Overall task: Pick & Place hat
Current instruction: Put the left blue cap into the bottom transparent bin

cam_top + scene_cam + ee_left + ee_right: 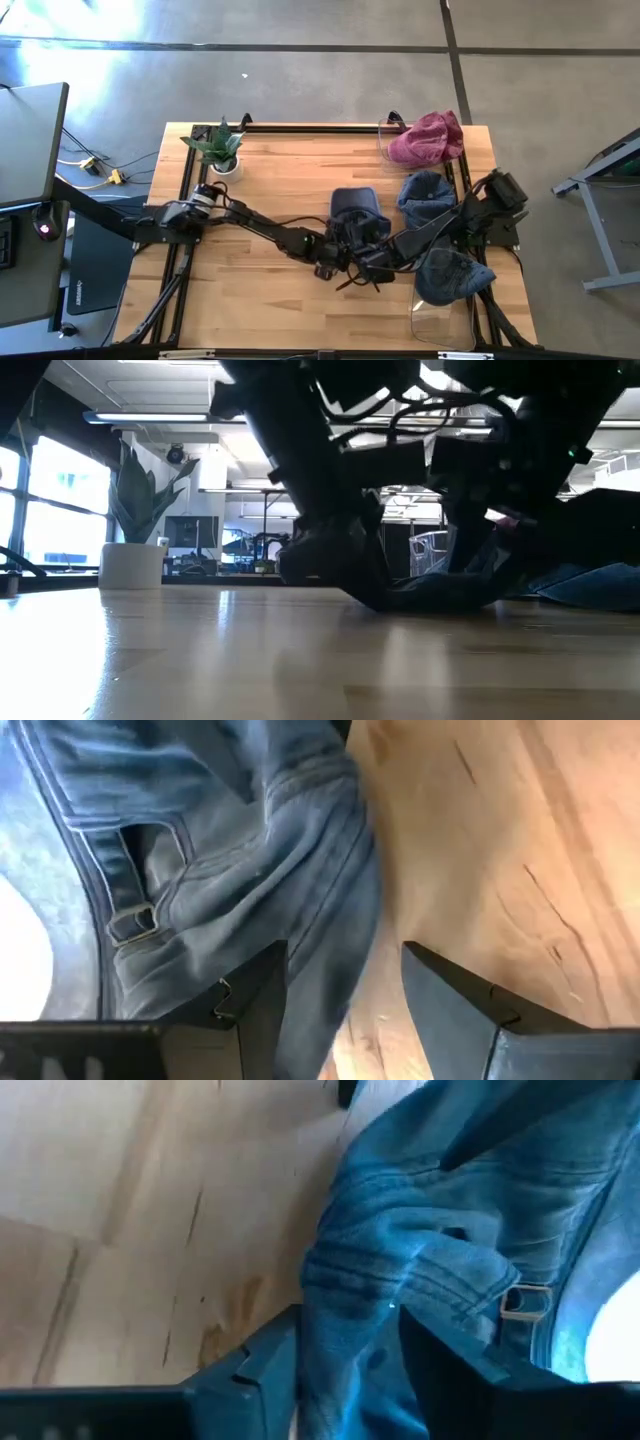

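while both of my arms meet over the middle of the desk (pixel 270 180), the denim hat (pixel 357 212) lies flat on the wood there, just beyond where my two wrists cross. my left claw (pixel 345 1010) reaches in from the left side, its fingers (pixel 250 1010) spread apart with a fold of the hat's blue cloth running down between them; one finger sits on the cloth, the other over bare wood. my right claw (pixel 345 1365) comes from the right, and its fingers (pixel 255 1370) also stand parted with the hat's stitched back edge between them. whether either one presses the cloth i cannot tell. the small metal buckle (pixel 527 1300) of the hat's strap shows in both wrist views. from the low view the hat (pixel 430 592) rests on the desk under the dark arms. further right lie two more blue hats (pixel 428 195), and a maroon hat (pixel 430 138) sits at the far right corner. a potted plant (pixel 220 148) stands at the far left corner.
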Robot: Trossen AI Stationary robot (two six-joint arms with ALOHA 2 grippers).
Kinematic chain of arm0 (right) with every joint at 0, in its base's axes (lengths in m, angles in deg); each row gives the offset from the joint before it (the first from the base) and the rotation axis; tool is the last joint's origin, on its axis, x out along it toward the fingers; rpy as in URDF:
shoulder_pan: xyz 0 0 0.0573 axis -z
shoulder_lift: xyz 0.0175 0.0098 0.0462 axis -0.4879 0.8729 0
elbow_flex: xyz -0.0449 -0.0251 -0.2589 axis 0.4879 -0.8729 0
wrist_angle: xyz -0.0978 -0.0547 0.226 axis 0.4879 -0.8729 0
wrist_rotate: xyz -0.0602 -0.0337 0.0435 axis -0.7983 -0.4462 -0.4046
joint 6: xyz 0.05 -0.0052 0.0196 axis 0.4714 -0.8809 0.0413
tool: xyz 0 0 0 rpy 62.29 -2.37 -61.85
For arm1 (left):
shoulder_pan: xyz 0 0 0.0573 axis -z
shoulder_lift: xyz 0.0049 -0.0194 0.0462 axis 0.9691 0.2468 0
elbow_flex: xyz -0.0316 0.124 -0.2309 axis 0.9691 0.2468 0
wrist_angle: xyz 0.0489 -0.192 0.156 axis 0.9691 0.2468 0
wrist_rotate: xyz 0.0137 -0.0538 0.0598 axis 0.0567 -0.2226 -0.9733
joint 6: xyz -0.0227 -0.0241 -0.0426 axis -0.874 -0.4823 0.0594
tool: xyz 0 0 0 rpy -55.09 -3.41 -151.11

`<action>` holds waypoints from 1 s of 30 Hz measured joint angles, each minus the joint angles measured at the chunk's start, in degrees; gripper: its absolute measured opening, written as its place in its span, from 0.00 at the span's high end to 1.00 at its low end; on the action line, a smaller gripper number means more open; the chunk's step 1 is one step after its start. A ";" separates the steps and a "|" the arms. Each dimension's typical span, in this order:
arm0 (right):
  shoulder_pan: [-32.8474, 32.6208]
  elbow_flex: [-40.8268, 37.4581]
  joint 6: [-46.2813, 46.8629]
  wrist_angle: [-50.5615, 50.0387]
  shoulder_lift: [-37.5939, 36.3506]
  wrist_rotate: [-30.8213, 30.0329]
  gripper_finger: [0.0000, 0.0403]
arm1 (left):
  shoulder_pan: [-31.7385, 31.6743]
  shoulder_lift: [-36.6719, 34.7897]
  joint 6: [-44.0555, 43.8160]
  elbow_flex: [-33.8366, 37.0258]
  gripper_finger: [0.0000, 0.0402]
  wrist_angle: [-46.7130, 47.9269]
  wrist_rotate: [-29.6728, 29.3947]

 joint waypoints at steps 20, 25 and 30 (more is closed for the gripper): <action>-2.10 0.09 -3.25 -6.54 -6.01 7.62 0.99 | 0.70 0.43 1.88 0.24 0.98 3.95 -10.99; -1.95 -4.37 -7.29 0.06 -6.22 17.09 0.95 | 4.31 -1.49 2.97 0.09 0.99 6.40 -12.74; 0.45 -8.93 -6.39 9.01 -6.59 19.40 0.91 | 5.52 -1.19 3.30 -0.27 0.99 6.19 -13.95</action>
